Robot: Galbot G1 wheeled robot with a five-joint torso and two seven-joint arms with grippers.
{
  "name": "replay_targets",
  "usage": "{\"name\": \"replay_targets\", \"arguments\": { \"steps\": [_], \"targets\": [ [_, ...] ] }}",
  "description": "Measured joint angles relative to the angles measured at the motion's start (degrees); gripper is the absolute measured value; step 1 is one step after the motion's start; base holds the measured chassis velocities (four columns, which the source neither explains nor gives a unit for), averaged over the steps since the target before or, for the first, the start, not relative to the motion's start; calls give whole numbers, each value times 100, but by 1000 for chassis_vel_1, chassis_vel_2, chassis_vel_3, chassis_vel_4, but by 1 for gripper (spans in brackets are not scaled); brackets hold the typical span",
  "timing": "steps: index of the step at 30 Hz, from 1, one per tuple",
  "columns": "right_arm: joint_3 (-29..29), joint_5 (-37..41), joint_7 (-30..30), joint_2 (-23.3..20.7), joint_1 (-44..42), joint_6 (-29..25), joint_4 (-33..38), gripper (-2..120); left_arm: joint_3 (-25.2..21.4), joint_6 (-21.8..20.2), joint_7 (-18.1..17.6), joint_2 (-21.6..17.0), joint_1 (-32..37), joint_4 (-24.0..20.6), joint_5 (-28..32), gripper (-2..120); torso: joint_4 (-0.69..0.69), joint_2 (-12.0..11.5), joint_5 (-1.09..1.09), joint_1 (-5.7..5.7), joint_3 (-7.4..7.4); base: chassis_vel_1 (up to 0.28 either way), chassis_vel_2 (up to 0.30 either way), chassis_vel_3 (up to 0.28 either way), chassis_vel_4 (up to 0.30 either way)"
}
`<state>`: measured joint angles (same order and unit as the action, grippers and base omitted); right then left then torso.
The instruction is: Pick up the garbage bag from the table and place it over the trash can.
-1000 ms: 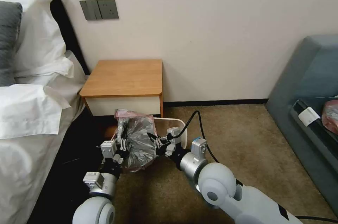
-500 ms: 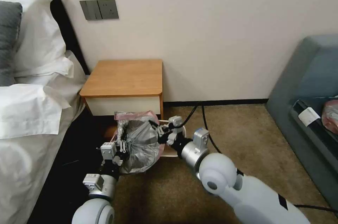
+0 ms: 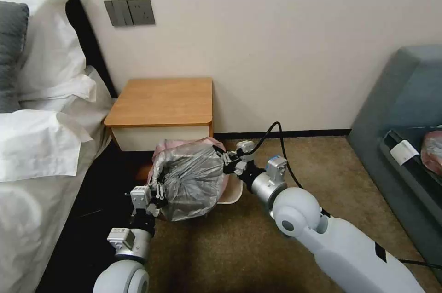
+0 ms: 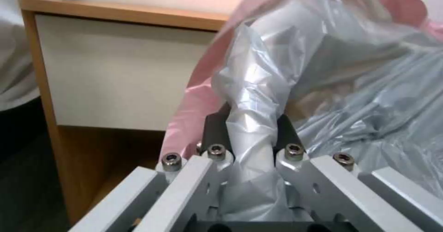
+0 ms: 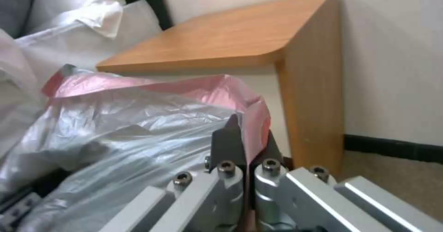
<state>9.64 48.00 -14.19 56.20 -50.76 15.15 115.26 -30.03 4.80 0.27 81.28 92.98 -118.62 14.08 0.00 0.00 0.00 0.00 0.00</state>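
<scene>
Both grippers pinch the garbage bag, stretched over the trash can in front of the table: the left gripper clamps bunched film at 8 o'clock, the right gripper nips the pink band at 2 o'clock. Best to pull outward evenly; thin crinkly plastic probably tears on the bin's rolled rim.

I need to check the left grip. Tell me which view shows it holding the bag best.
The left wrist view: the left gripper is shut on a bunched fold of the bag. The head view shows that grip small and distant; the right wrist view shows the bag and the table behind it.
</scene>
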Motion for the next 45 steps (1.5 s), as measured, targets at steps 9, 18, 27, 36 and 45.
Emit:
{"name": "replay_targets", "arguments": {
  "steps": [9, 18, 27, 36, 45],
  "targets": [
    [-238, -34, 130, -322, -32, -49, -105, 0, 0, 20, 0, 0, 20, -57, 67, 7, 0, 0, 0, 0, 0, 0, 0, 0, 0],
    [-463, -240, 311, -593, -191, -111, -242, 0, 6, 22, 1, 2, 44, -129, 148, 7, 0, 0, 0, 0, 0, 0, 0, 0, 0],
    [-645, -539, 513, -700, -458, -138, -287, 9, -13, 11, -17, 41, -18, -152, 267, 7, 0, 0, 0, 0, 0, 0, 0, 0, 0],
    [-813, -665, 761, -938, -742, -141, -92, 43, -48, -120, -82, 178, -126, -156, 485, 7, 0, 0, 0, 0, 0, 0, 0, 0, 0],
    [-974, -862, 905, -1070, -1023, -209, -12, 71, -67, -353, -195, 315, -172, -273, 963, 7, 0, 0, -1, 0, 0, 0, 0, 0, 0]
  ]
}}
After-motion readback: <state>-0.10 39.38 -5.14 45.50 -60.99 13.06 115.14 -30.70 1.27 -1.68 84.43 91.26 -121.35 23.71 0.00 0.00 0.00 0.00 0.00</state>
